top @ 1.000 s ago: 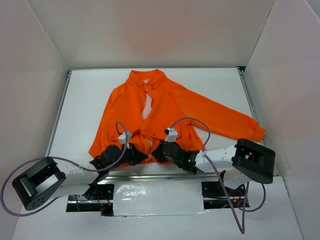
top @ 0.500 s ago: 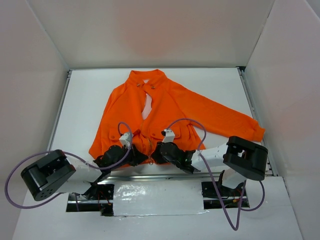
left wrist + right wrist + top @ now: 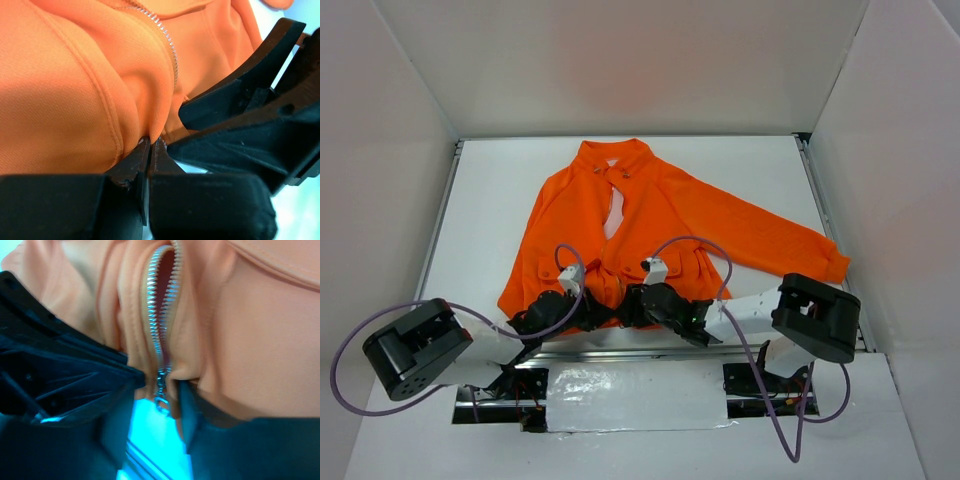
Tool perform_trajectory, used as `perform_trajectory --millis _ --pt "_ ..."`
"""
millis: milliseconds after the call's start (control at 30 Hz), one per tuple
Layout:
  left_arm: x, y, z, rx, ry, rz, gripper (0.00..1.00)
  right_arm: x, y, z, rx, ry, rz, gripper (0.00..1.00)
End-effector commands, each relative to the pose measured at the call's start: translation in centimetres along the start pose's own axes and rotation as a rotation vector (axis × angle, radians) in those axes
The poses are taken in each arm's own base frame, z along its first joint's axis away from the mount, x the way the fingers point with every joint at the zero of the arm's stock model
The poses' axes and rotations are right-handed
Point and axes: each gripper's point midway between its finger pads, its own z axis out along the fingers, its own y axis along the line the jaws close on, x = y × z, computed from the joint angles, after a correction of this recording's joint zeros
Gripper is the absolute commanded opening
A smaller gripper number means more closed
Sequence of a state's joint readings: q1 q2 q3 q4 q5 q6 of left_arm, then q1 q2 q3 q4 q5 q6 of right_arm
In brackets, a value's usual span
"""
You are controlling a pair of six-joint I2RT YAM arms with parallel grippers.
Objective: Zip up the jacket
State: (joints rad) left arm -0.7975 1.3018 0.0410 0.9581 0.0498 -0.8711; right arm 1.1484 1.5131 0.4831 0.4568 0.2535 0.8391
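The orange jacket (image 3: 660, 215) lies flat on the white table, collar far, hem towards the arms, its front partly open below the collar. My left gripper (image 3: 592, 316) is at the hem left of the zipper. In the left wrist view it (image 3: 150, 145) is shut on a fold of the jacket (image 3: 65, 100) beside the silver zipper teeth (image 3: 170, 45). My right gripper (image 3: 628, 304) is right next to it at the hem. In the right wrist view its jaws (image 3: 157, 410) stand apart, with the zipper slider (image 3: 162, 377) and its hanging pull tab (image 3: 161, 402) between them.
The jacket's right sleeve (image 3: 830, 262) reaches toward the right wall. A metal rail and a foil-covered plate (image 3: 635, 395) run along the near edge between the arm bases. Purple cables (image 3: 695, 245) loop over the jacket. White walls enclose the table.
Both grippers have stayed close to each other at the hem around the zipper's bottom end. The left arm's elbow has swung inward.
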Motion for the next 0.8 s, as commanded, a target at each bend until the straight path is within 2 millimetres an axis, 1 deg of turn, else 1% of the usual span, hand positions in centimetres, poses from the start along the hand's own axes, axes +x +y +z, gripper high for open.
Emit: perform_trajectory --millis 0,167,233,267,367,400,433,600,767 --pt "4.3 4.6 -3.8 -0.103 0.062 -0.013 0.00 -1.5 2.8 -0.9 -0.105 -0.033 0.005 0.51" --pt "4.2 4.5 -3.9 -0.102 0.053 -0.010 0.00 -1.8 2.9 -1.4 -0.109 -0.036 0.007 0.58" --pt "4.3 4.6 -3.9 -0.107 0.057 -0.009 0.00 -1.5 3.0 -1.7 -0.114 -0.031 0.008 0.59" --pt "4.3 4.6 -3.8 -0.104 0.056 -0.009 0.00 -1.5 3.0 -1.8 -0.112 -0.031 0.016 0.62" --pt "4.5 4.5 -3.8 -0.098 0.064 -0.006 0.00 -1.3 2.8 -2.2 -0.108 -0.039 0.027 0.65" --pt "4.5 4.3 -3.7 -0.092 0.065 -0.006 0.00 -1.4 2.8 -2.3 -0.111 -0.047 0.035 0.65" --pt "4.7 4.5 -3.7 -0.098 0.075 -0.006 0.00 -1.3 2.8 -2.4 -0.118 -0.044 0.038 0.65" --pt "4.8 4.0 -3.6 -0.078 0.078 -0.003 0.00 -0.9 3.2 -3.4 -0.160 -0.045 0.062 0.67" --pt "4.7 3.9 -3.6 -0.073 0.077 0.001 0.00 0.2 4.0 -3.7 -0.192 -0.007 0.052 0.67"
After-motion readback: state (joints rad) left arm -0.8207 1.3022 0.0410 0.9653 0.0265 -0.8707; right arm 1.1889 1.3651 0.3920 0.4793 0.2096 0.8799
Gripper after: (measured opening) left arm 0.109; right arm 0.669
